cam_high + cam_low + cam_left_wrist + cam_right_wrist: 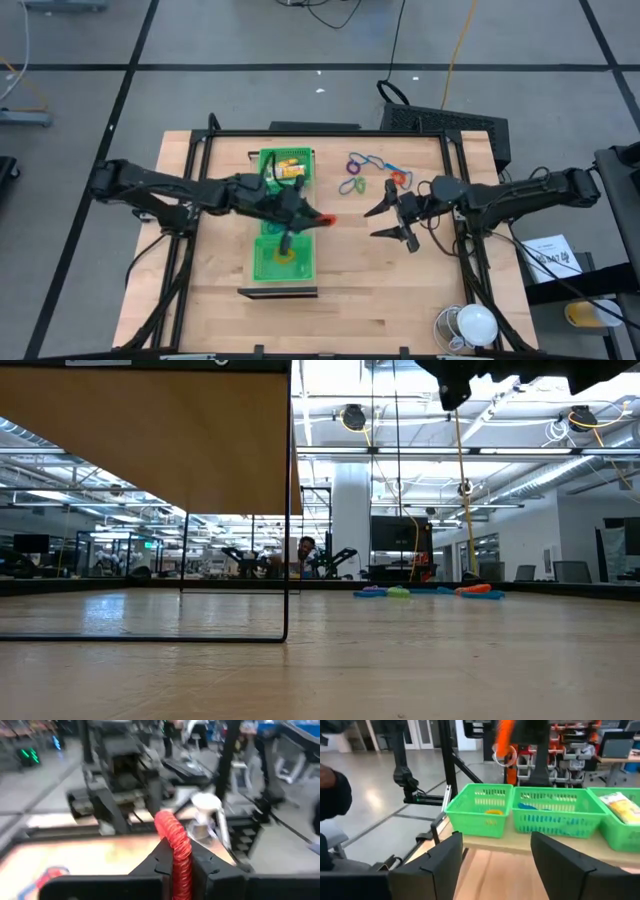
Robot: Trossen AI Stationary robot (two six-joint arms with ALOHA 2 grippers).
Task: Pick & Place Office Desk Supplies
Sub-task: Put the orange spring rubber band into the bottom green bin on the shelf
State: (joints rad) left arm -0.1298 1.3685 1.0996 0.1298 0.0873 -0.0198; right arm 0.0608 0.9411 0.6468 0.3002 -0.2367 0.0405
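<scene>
Left hand (322, 219): clamped on orange-red loop (175, 847), above green tray (285, 262).
Right hand (393, 221): fingers spread, empty, beside tray.

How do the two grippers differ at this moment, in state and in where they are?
The left gripper is shut on a red-orange loop; the right gripper stands open and holds nothing. The left gripper is above the long green three-compartment tray; the right gripper is over bare wooden table, near the loose coloured loops. Both are dark, two-fingered and raised off the table.
</scene>
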